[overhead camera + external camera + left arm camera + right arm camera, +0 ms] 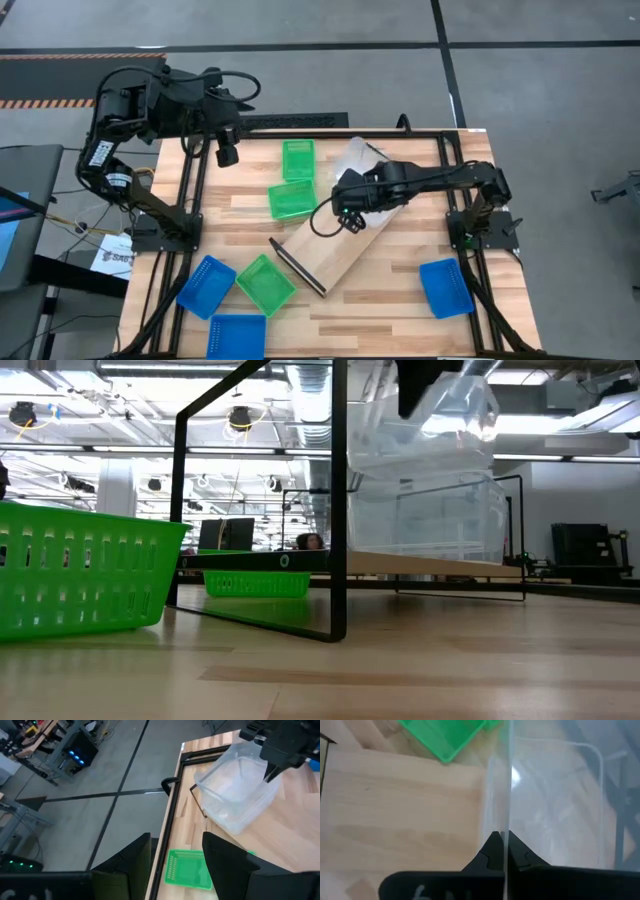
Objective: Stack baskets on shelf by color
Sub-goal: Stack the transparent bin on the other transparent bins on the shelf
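Clear see-through baskets [352,158] sit on the far end of the light-wood shelf [335,250], which lies slantwise on the table. In the low view an upper clear basket [440,420] tilts above a lower one [430,515]. My right gripper [506,842] is shut on the upper one. Three green baskets [297,160], [291,200], [265,283] and three blue ones [207,286], [237,335], [445,287] rest flat on the tabletop. My left gripper [175,855] hangs open over the table's far left edge, touching nothing. My right gripper pinches a thin side wall of the upper clear basket at its rim [509,815], one finger inside and one outside. The fingers come from above, pointing down. The basket is tilted over the lower clear basket; whether the two touch, I cannot tell.
Black metal frames stand at the shelf's ends [338,510], [298,268]. A black frame edges the tabletop [195,200]. Bare wood lies between the shelf and the right blue basket. The room shows behind the table in the low view.
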`<action>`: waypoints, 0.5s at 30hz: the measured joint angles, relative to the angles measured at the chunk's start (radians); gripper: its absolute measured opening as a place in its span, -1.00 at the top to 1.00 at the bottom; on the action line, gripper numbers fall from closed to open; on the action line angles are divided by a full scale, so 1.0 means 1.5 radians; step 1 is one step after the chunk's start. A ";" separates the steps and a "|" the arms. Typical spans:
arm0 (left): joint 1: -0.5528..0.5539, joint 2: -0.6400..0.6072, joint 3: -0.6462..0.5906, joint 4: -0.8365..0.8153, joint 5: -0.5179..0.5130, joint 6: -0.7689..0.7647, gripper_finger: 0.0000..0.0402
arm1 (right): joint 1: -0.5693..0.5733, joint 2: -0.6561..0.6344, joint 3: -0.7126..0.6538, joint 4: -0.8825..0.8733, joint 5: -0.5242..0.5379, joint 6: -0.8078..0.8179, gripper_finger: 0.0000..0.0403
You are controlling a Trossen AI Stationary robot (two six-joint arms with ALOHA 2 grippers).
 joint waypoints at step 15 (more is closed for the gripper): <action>0.007 -0.011 0.000 -0.001 0.005 0.001 0.16 | -0.001 0.001 0.000 0.008 0.029 -0.037 1.00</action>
